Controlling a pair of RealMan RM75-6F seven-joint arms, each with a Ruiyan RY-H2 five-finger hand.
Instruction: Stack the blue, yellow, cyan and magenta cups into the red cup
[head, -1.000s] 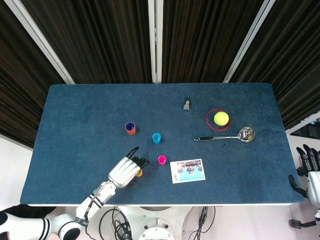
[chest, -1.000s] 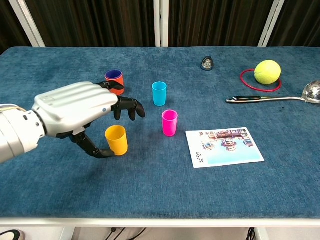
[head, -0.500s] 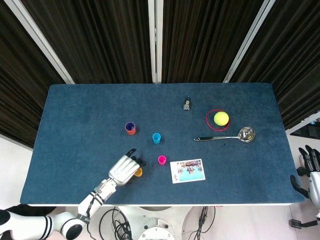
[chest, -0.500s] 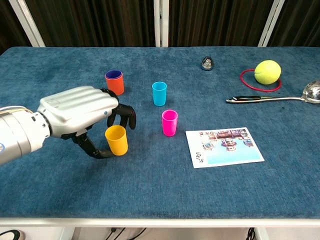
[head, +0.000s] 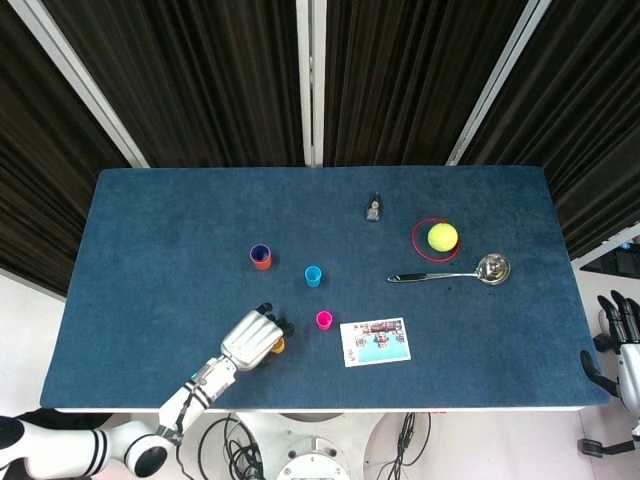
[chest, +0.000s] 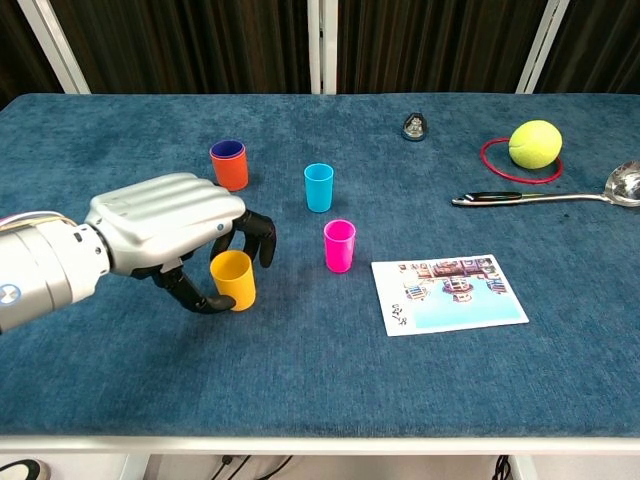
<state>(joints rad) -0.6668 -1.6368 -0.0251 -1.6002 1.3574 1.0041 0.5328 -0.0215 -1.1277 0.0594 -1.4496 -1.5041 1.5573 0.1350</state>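
It looked like a robotics lab or test booth: a table (head: 150, 230) under blue felt stood before black pleated curtains (head: 200, 80) hung on pale metal frames (head: 310, 80), with loose cables (head: 235, 440) dangling below its front edge and odd props scattered on top.

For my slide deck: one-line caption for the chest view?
Left hand closing around the yellow cup, with cyan cup and magenta cup waiting nearby.
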